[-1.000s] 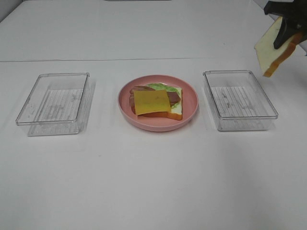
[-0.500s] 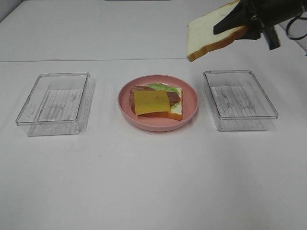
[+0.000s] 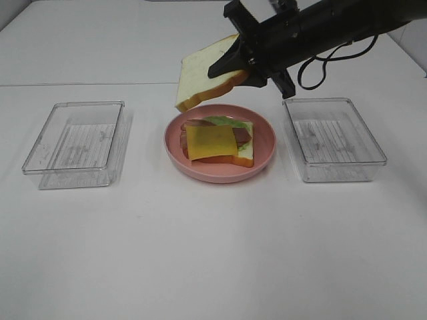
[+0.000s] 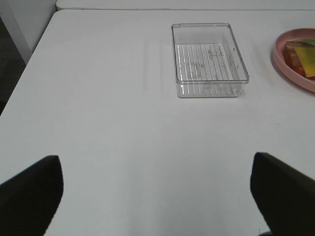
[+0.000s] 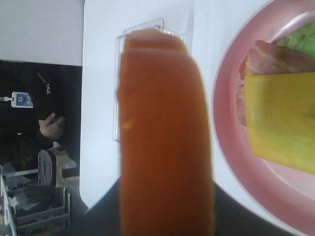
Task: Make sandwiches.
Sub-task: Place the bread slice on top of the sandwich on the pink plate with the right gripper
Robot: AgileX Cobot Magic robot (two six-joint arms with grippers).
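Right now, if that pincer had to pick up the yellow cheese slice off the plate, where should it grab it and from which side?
Probably by the near front edge of the cheese slice, coming in from above at the side facing the camera. It lies flat on the bacon, and that edge seems to overhang slightly, giving a thin lip to pinch. The pink plate rim rules out a low, sideways approach.

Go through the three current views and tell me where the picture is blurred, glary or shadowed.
Exterior high: even light, sharp, soft shadows beside each clear tray. Left wrist: table sharp, the left gripper's fingers dark, blurry blobs. Right wrist: the held bread slice fills the middle, its crust out of focus; the cheese on the pink plate is sharper.
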